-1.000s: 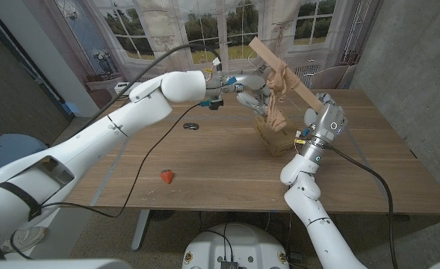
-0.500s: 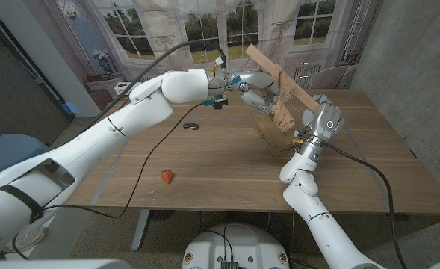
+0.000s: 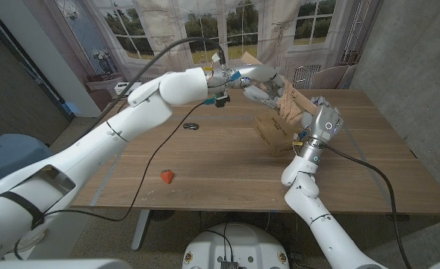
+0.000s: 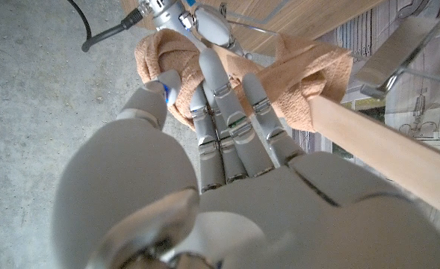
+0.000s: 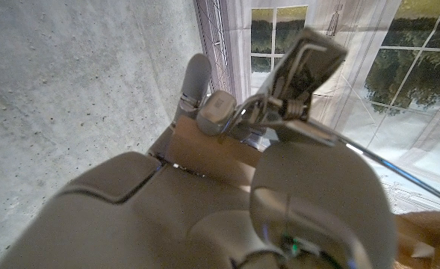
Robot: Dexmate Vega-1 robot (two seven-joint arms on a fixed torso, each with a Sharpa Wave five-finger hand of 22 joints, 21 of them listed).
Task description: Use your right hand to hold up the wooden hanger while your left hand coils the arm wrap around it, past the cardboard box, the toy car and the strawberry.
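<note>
My right hand (image 3: 321,119) grips the wooden hanger (image 3: 303,104) and holds it tilted above the cardboard box (image 3: 270,133). Its metal clip (image 5: 298,63) sticks out past my right hand (image 5: 205,217) in the right wrist view. The tan arm wrap (image 3: 287,99) is bunched around the hanger's bar. My left hand (image 3: 258,78) reaches over the bar and holds the wrap. In the left wrist view my left hand's fingers (image 4: 231,112) press into the arm wrap (image 4: 313,78) beside the wooden bar (image 4: 384,153). The toy car (image 3: 191,125) and the strawberry (image 3: 166,176) lie on the table.
The wooden table (image 3: 369,172) runs wide to the right and front. A black cable (image 3: 149,161) trails from my left arm across the table near the strawberry. Windows and a radiator stand behind the far edge.
My left hand has moved right, over the hanger's upper end. The wrap has been drawn up off the box and bunched on the bar. The hanger has tipped lower.
</note>
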